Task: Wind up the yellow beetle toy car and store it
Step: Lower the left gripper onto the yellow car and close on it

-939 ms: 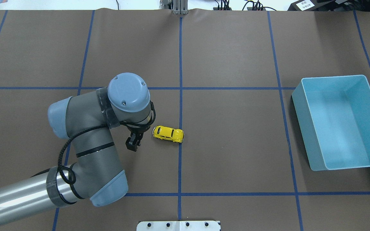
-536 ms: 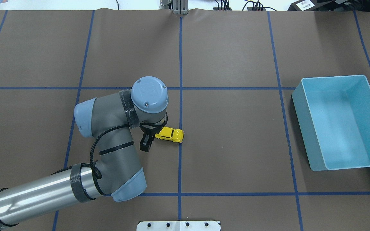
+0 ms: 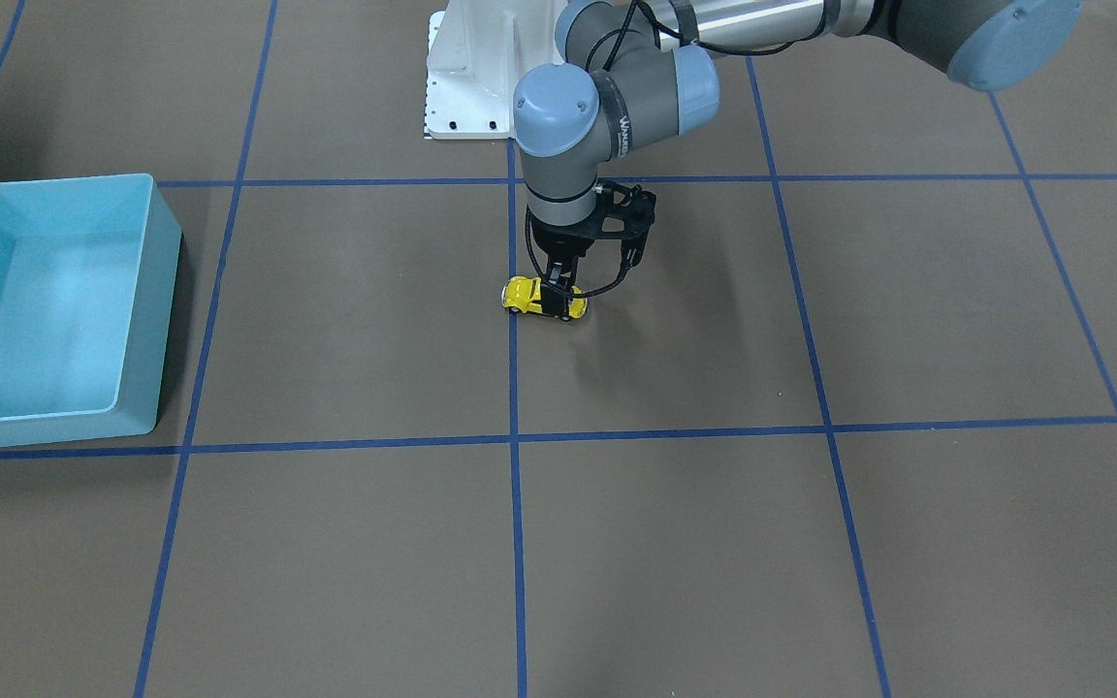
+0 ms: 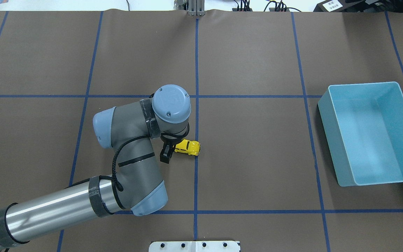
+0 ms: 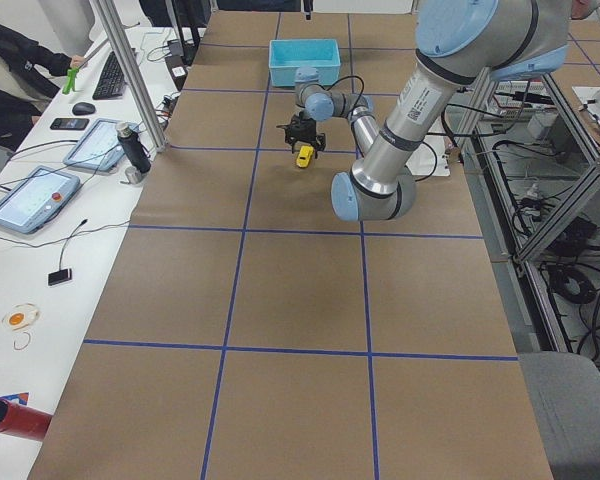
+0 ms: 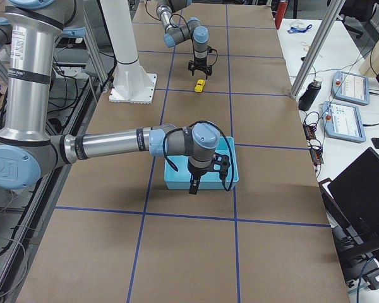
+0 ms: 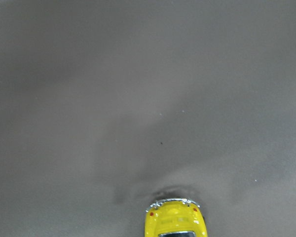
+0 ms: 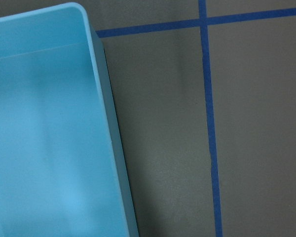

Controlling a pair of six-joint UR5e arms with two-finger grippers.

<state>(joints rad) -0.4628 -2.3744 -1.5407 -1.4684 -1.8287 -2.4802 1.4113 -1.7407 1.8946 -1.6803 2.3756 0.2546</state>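
The yellow beetle toy car [image 4: 188, 147] stands on its wheels on the brown mat, just left of the central blue line. It also shows in the front view [image 3: 541, 297], the left side view [image 5: 304, 156] and the right side view [image 6: 199, 85]. My left gripper [image 3: 559, 283] is open, pointing down, with its fingers at the car's end nearest the arm [image 4: 170, 151]. The left wrist view shows only the car's end [image 7: 173, 223] at the bottom edge. My right gripper [image 6: 193, 187] hangs by the light-blue bin [image 6: 177, 180]; it is open.
The light-blue bin [image 4: 331, 140] stands at the table's right side, far from the car, and is also in the front view [image 3: 166, 320] and the right wrist view [image 8: 49, 148]. Blue tape lines [image 4: 196, 70] grid the mat. A white base plate [image 4: 194, 246] lies at the near edge.
My left arm has swung right toward the car, bringing the gripper from beside it to over its near end. The car and bin have not moved.
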